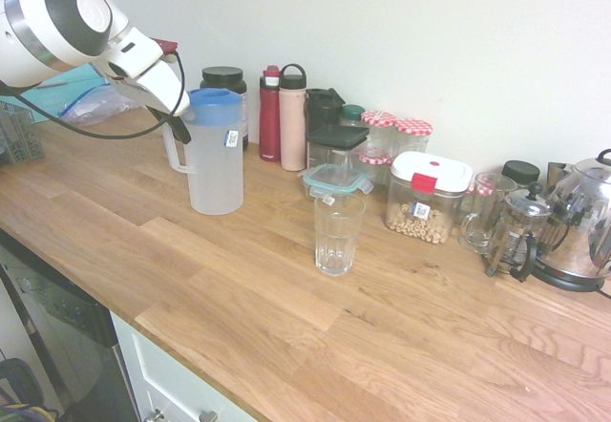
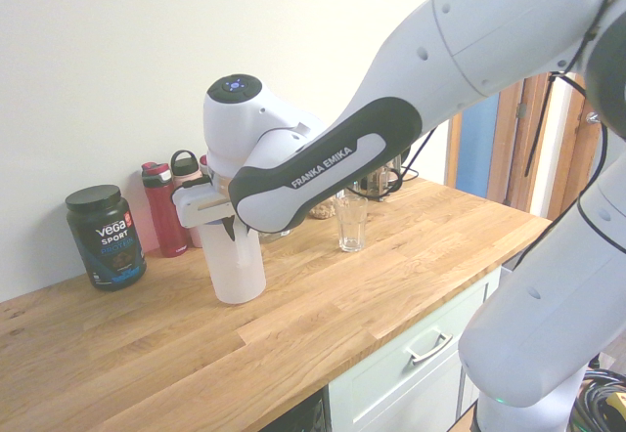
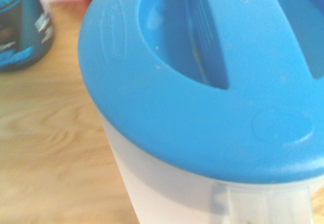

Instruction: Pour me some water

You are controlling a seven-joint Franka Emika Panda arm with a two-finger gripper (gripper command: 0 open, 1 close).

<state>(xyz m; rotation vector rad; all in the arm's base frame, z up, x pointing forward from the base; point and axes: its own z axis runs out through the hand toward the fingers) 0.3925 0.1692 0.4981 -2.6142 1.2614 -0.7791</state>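
Partly out of sight
The wrist view crops the blue lid [image 3: 202, 92] and blurs the dark tub [image 3: 23, 26]; the first exterior view cuts off the kettle [image 1: 580, 217].

The arm [image 2: 391, 90] wears glossy white shells with rounded, swelling joints. A dark grey band curves along the forearm, lettered FRANKA EMIKA in white, around a white inset. Small round screw covers dot the upper shell. At nine o'clock of that band, the wrist housing [image 2: 240, 119] carries a dark round cap with a small blue-lit mark. A thin black cable [image 1: 105, 137] loops beneath the white wrist, and a dark red piece [image 1: 165, 46] shows on top.
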